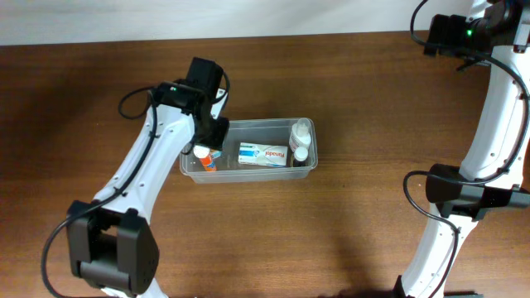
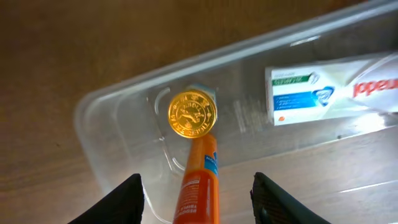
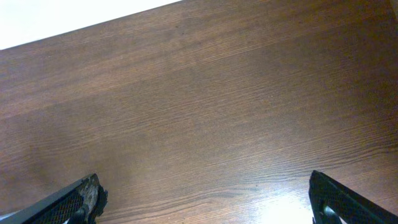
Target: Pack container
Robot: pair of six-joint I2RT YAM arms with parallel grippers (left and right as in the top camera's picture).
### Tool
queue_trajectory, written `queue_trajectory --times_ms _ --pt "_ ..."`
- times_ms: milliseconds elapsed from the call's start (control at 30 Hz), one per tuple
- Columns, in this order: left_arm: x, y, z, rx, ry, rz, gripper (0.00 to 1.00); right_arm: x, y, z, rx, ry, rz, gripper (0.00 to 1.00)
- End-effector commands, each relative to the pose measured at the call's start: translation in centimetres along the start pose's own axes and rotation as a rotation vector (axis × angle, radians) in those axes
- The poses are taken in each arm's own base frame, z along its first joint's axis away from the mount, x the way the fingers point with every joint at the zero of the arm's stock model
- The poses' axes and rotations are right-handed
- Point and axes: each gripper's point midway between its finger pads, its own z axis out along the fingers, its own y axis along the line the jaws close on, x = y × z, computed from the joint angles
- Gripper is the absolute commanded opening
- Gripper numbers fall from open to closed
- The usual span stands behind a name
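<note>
The clear plastic container point(image 1: 308, 169) sits at mid table. An orange tube with a white cap point(image 1: 205, 157) stands leaning in its left end. A white box point(image 1: 263, 154) lies in the middle and two white bottles point(image 1: 300, 132) are at the right end. My left gripper point(image 1: 209, 139) hangs over the left end. In the left wrist view its jaws point(image 2: 196, 190) are open either side of the orange tube point(image 2: 198, 180), with gaps on both sides, above the container point(image 2: 99, 118). My right gripper point(image 1: 440, 33) is open and empty over bare table at the far right point(image 3: 205, 199).
The white box point(image 2: 323, 90) shows at the right of the left wrist view. The table's far edge meets a white surface point(image 3: 62, 18). The right arm's base stands at the lower right point(image 1: 455, 194).
</note>
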Motion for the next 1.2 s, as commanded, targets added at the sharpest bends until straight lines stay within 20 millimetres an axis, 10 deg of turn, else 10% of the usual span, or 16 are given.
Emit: queue_trajectory --times_ms 0,300,433,1167 --pt "-1.2 0.4 -3.1 -0.004 -0.089 -0.012 0.57 0.1 -0.1 -0.4 -0.004 -0.002 0.01 0.98" --pt "-1.5 0.8 -5.4 -0.014 -0.151 -0.02 0.64 0.1 -0.1 -0.4 -0.004 -0.002 0.01 0.98" --pt "-1.9 1.5 -7.2 -0.019 -0.2 -0.037 0.99 0.1 -0.1 -0.4 -0.004 -0.002 0.01 0.98" --pt "3.8 6.4 -22.9 -0.091 -0.553 -0.17 0.99 0.1 -0.1 -0.4 -0.004 -0.002 0.01 0.98"
